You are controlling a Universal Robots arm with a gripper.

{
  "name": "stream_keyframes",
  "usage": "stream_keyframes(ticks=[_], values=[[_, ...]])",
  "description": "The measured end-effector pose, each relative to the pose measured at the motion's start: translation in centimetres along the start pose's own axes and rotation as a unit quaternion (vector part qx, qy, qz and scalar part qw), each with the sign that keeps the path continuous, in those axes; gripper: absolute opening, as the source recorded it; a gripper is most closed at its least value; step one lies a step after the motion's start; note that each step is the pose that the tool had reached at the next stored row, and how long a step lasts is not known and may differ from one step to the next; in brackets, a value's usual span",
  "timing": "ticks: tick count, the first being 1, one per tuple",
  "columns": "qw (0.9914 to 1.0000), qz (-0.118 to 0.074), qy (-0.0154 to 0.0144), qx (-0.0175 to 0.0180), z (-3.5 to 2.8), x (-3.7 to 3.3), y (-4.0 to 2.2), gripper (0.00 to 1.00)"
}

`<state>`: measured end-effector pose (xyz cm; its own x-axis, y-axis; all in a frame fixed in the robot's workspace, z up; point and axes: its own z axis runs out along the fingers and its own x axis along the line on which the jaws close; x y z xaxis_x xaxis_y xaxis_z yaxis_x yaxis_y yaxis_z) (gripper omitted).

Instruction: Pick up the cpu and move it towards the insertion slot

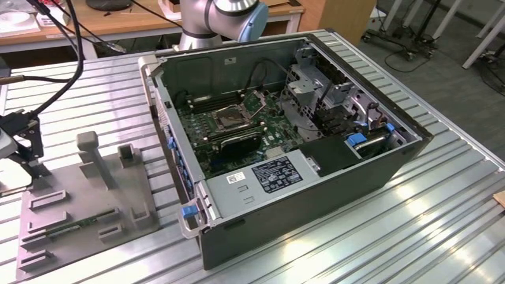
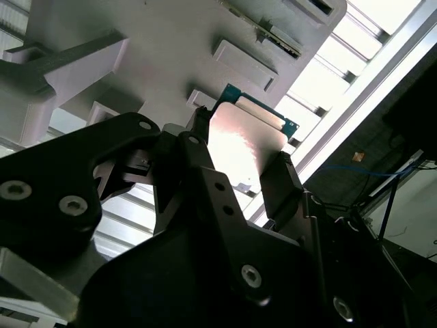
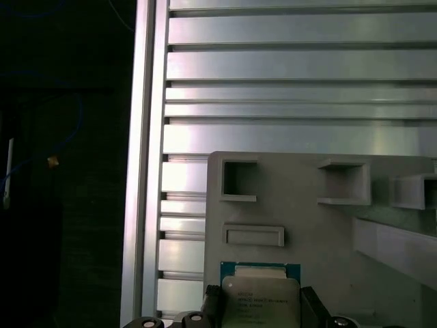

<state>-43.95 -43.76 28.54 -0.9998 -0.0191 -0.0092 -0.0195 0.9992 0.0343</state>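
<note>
- The slatted metal counter (image 1: pixel 426 207) is carrying everything, and its ribs are also showing in the first wrist view (image 3: pixel 300 61).
- The open computer case (image 1: pixel 316 195) is lying on its side towards the exterior view's right, with its green board (image 1: pixel 209 127) facing up.
- The grey plastic tray (image 1: pixel 71 195) is sitting on the counter at the exterior view's left, close beside the case.
- The tool (image 2: pixel 240 149) is hanging over the tray in both wrist views (image 3: pixel 261 304), its two black fingers (image 2: pixel 198 137) pressing against opposite edges of the cpu.
- The insertion slot (image 1: pixel 231 120) is sitting on the board inside the case, its dark centre uncovered.
- The cpu (image 2: pixel 242 147) is sitting clamped between the fingers above the tray (image 3: pixel 307 232), its silvery top (image 3: pixel 263 301) facing the first wrist camera; whether it is touching the tray I cannot tell.
- A thin green memory stick (image 1: pixel 79 225) is lying in one of the tray's pockets.
</note>
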Motion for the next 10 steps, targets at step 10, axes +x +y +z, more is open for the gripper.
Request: stream_keyframes(ticks=[10], values=[[1.0, 0.0, 0.0002, 0.0001, -0.23, 0.0, 0.01, 0.54]])
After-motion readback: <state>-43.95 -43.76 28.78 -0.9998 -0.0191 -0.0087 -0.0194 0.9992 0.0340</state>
